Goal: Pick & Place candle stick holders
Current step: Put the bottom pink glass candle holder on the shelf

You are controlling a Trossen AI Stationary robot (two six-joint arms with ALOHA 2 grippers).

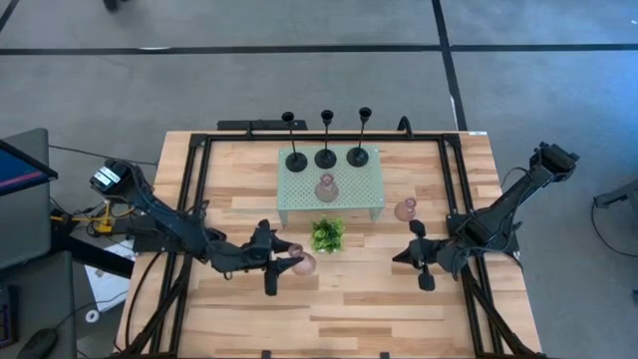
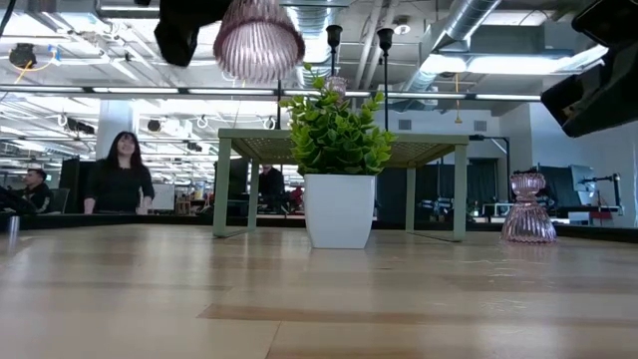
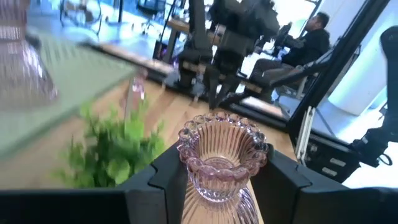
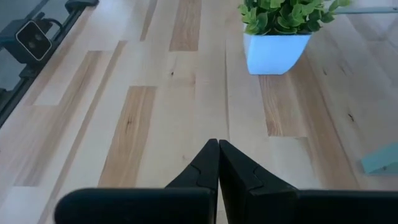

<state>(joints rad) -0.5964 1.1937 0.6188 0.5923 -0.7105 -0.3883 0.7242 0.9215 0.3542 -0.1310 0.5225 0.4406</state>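
My left gripper (image 1: 287, 261) is shut on a pinkish ribbed glass candle stick holder (image 3: 222, 155), lifted well above the table (image 2: 259, 40) near the plant's left side. Three black holders (image 1: 326, 157) stand by their round bases on the mint-green stand (image 1: 364, 189). A second glass holder (image 1: 326, 187) stands on it too. A third glass holder (image 1: 405, 209) stands on the table right of the stand (image 2: 527, 209). My right gripper (image 4: 217, 148) is shut and empty, above the table right of the plant (image 1: 407, 255). My left gripper pinches the glass holder between its two fingers (image 3: 163, 177), at the narrow part just below the beaded cup rim (image 3: 219, 180). The fingers come roughly level from the table's left. The holder is upright, cup up, its flared base (image 2: 259, 45) clear of the table.
A small green plant in a white pot (image 1: 327, 234) stands on the table just in front of the stand, between my two grippers (image 2: 339, 175). A dark frame (image 1: 194, 179) runs along the table's left, right and far sides. People sit in the room beyond (image 2: 120, 175).
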